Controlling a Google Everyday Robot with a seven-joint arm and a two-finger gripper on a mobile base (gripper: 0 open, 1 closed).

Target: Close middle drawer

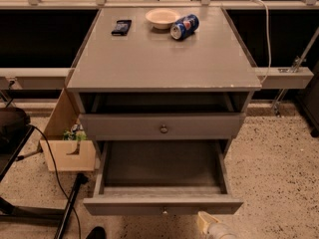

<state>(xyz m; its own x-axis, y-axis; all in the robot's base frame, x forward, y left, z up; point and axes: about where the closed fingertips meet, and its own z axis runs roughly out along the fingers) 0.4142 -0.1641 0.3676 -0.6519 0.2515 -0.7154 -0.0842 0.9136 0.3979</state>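
The grey cabinet (164, 59) stands in the centre of the camera view. Its middle drawer (162, 204) is pulled far out towards me. The inside is bare and the small round knob (164, 211) sits on the flat front. The uppermost drawer (162, 125), with the same kind of knob (163, 129), sits nearly shut above it, with a dark gap under the tabletop. The lowest drawer is hidden beneath the open one. My gripper (213, 227), a pale cream and white part, shows at the bottom edge. It is just in front of the middle drawer's front, right of the knob, and not touching it.
On the cabinet top lie a dark blue snack bar, a cream bowl (161, 18) and a blue soda can (184, 26) on its side. A wooden box (68, 151) stands on the floor at the left, with black cables and a stand (70, 203). A white cable (269, 39) hangs at the right.
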